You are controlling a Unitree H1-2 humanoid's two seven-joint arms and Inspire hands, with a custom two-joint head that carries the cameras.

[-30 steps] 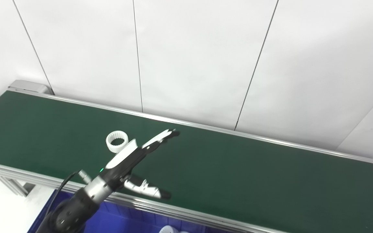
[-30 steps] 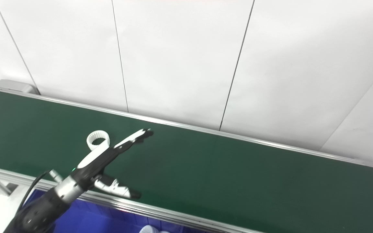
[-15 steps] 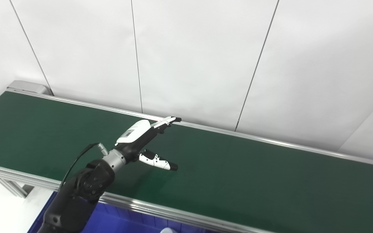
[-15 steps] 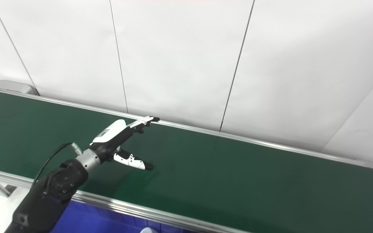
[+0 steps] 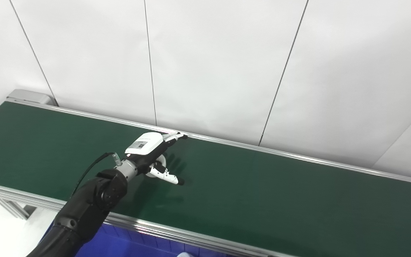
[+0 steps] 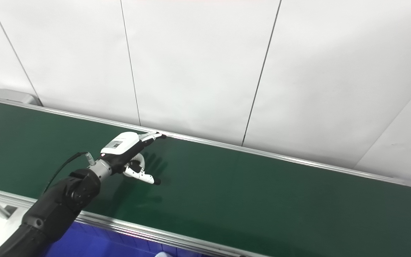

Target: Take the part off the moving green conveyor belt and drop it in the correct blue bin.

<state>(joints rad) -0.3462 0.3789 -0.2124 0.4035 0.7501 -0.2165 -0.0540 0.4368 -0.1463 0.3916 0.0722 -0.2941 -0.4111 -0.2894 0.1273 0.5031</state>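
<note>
A white ring-shaped part (image 5: 161, 164) lies on the green conveyor belt (image 5: 269, 189), mostly hidden beneath my left hand (image 5: 152, 154). That hand reaches over the belt from the lower left and stands open. Its fingers (image 5: 172, 136) stretch out above the ring toward the belt's far rail, and its thumb (image 5: 168, 177) lies on the near side of the ring. Only the ring's right edge (image 6: 139, 164) shows between fingers and thumb. Whether the hand touches the ring I cannot tell. My right hand is out of view.
A blue bin (image 5: 127, 246) sits below the belt's near rail (image 5: 177, 233), with a small white object (image 5: 185, 254) showing at the bottom edge. A white panelled wall (image 5: 219, 71) rises right behind the belt's far rail.
My left hand has moved from the near rail out across the belt and lowered. The ring has travelled right with the belt and now lies under the hand, between fingers and thumb.
</note>
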